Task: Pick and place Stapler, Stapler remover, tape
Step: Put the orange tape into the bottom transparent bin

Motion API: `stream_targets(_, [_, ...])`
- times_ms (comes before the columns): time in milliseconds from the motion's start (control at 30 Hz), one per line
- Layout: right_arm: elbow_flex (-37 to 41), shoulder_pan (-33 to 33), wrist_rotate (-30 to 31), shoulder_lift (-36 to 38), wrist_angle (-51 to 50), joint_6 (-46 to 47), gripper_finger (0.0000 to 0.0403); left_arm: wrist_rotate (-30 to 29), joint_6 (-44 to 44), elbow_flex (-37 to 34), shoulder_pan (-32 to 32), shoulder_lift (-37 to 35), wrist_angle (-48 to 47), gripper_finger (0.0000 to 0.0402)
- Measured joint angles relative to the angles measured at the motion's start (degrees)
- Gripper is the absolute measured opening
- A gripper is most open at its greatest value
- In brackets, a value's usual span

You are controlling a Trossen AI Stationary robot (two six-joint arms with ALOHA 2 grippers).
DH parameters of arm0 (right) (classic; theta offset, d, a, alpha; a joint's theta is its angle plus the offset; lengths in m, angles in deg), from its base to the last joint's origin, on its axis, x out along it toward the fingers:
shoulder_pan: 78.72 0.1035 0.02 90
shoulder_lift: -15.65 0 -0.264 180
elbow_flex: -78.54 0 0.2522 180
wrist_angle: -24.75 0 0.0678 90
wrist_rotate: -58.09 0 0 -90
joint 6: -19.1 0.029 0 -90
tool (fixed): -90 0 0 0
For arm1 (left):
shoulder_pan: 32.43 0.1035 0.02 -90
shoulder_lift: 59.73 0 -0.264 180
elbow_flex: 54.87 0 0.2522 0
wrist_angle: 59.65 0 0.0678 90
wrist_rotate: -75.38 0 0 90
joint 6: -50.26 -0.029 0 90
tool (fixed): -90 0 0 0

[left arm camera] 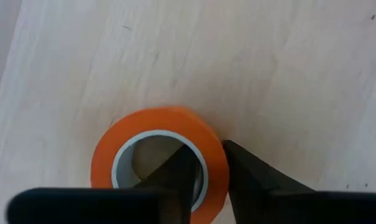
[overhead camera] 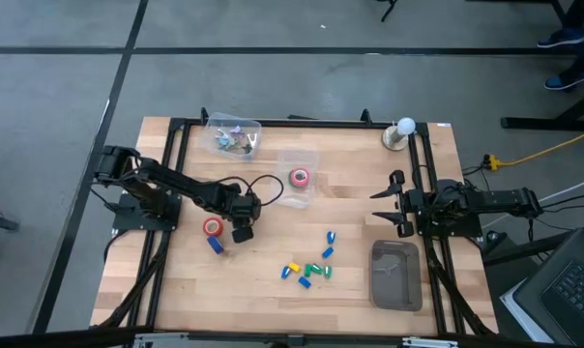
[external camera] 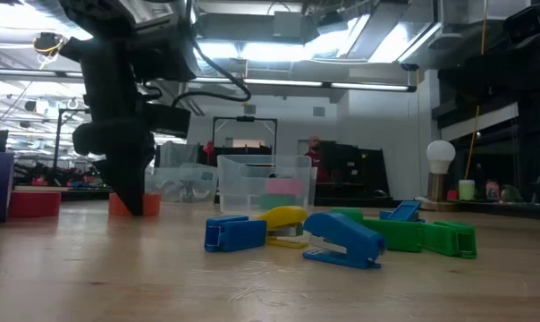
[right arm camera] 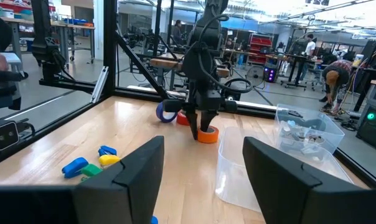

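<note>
An orange tape roll [left arm camera: 160,152] lies flat on the wooden table, under my left gripper [left arm camera: 208,149], which points down and is shut on its wall. The same roll [right arm camera: 207,134] shows in the right wrist view; in the high view the left gripper [overhead camera: 242,230] hides it. A red roll [overhead camera: 213,227] and a blue roll [overhead camera: 216,245] lie just left of that gripper. Another red roll [overhead camera: 299,178] sits in a clear box. Small blue, yellow and green staplers [overhead camera: 306,271] lie near the table's front middle. My right gripper [overhead camera: 389,203] waits open at the right side. My left gripper has one finger [left arm camera: 175,177] inside the orange roll's hole and the other [left arm camera: 250,177] outside it, with the ring's wall [left arm camera: 214,163] between them. The fingers come from above, pointing steeply down. The roll lies flat on the table.
A grey tray [overhead camera: 395,275] stands at the front right. A clear box [overhead camera: 234,135] with small items stands at the back, and a lamp-like white ball [overhead camera: 404,128] at the back right. Black frame rails run along both sides of the table.
</note>
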Motion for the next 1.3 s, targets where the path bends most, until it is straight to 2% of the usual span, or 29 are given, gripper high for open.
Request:
stream_targets(100, [0.00,0.00,0.01,0.00,0.00,0.00,0.0225,0.31,0.06,-0.13,0.00,-0.80,0.04,0.0038])
stream_targets(333, [0.00,0.00,0.01,0.00,0.00,0.00,0.0225,0.51,1.66,1.73,0.00,-3.47,-0.34,0.0035])
stream_targets(600, [0.00,0.00,0.00,0.00,-0.01,0.00,0.0225,-2.27,-3.53,9.83,0.67,-3.82,-0.27,0.0036])
stream_targets(1067, [0.00,0.00,0.00,0.00,0.00,0.00,0.0225,-2.02,-15.46,28.06,7.75,-3.84,-3.98,0.0038])
stream_targets(1300, [0.00,-0.02,0.00,0.00,0.00,0.00,0.0225,-1.98,-16.57,32.04,10.73,-3.86,-3.20,0.0040])
